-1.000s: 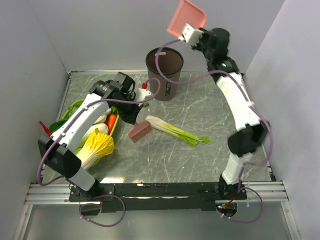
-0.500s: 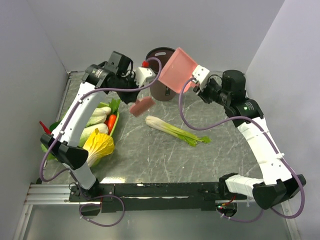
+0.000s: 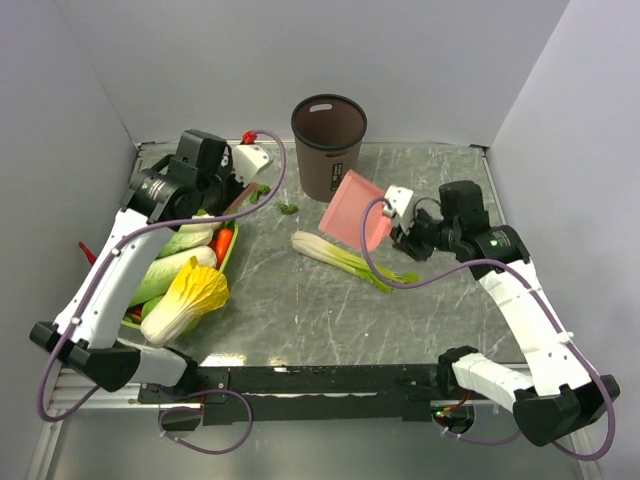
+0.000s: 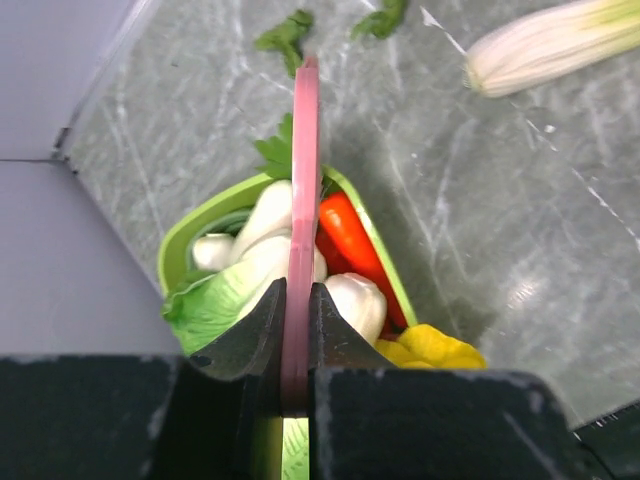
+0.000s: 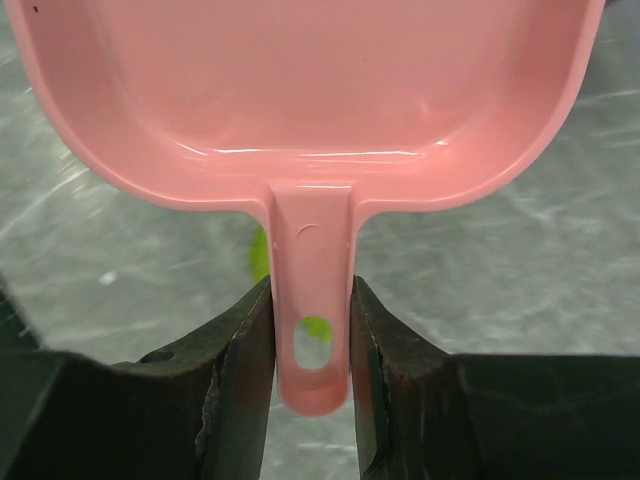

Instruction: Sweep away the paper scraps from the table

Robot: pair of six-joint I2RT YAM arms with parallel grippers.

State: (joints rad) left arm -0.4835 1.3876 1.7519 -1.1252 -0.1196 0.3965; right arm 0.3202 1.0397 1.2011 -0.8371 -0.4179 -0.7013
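Table (image 3: 420,300) — open middle | left pincer (image 4: 297,300) clamps pink tool (image 4: 303,180) | right pincer (image 5: 312,300) grips dustpan (image 5: 300,80)

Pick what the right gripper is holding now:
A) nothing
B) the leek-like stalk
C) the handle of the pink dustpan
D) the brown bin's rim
C: the right wrist view shows the right gripper clamped on the handle of the pink dustpan.

Right gripper (image 3: 390,216) with dustpan (image 3: 352,212) is down from the top right of the frame, above the bin (image 3: 328,150), to centre right, over the leek (image 3: 345,260). Left gripper (image 4: 297,310) with brush (image 4: 303,200) is withdrawn from centre to upper left, over the basket (image 4: 185,235). Two scraps (image 3: 288,208) left of the bin now show.
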